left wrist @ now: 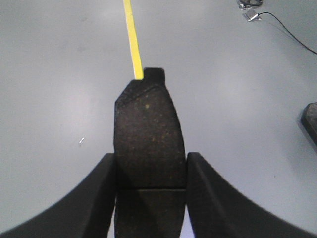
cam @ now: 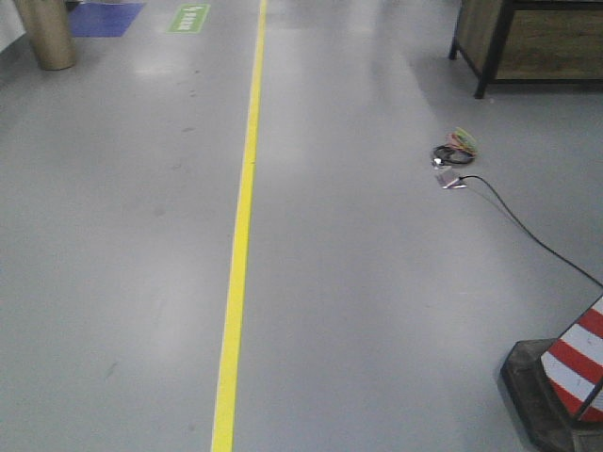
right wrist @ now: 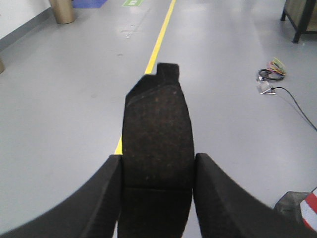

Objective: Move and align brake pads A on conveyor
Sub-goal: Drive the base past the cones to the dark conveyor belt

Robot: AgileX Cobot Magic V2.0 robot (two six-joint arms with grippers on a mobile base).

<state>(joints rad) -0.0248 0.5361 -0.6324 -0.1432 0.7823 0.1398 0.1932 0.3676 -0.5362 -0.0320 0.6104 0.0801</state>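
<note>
1. Floor [cam: 377, 311]: smooth pale grey, faintly glossy, with scuffs and dull patches. It fills all three views.
2. Yellow line [cam: 240, 235]: painted stripe running from 6 o'clock to 12 o'clock in the front view, just left of centre.
3. Wooden cabinet [cam: 537, 42]: dark-framed, on legs, at 1 o'clock in the front view.
4. Traffic cone [cam: 575, 363]: red and white bands on a black base, at 4 o'clock, cut by the frame edge.
5. Pillar [cam: 44, 33]: tan and round, at 11 o'clock. A blue floor patch [cam: 104, 19] lies just beside it, a green floor marking [cam: 188, 17] nearer the line.
6. Left gripper [left wrist: 151, 156]: black fingers pinching the left brake pad [left wrist: 148, 129] by its long edges, near the groove. The pad is clear of the floor, its tab end at 12 o'clock over the yellow line.
7. Right gripper [right wrist: 158, 157]: fingers clamped the same way on the right brake pad [right wrist: 157, 124], tab at 12 o'clock, grey floor behind it.
8. Both pads: dark, grainy face, slightly curved sides.
9. Black cable [cam: 537, 235]: trails from 3 o'clock up toward 1 o'clock, ending at a coil of coloured wires [cam: 454, 149] near the cabinet.
10. Small pale speck [left wrist: 80, 142]: on the floor at 9 o'clock in the left wrist view; too small to identify.
</note>
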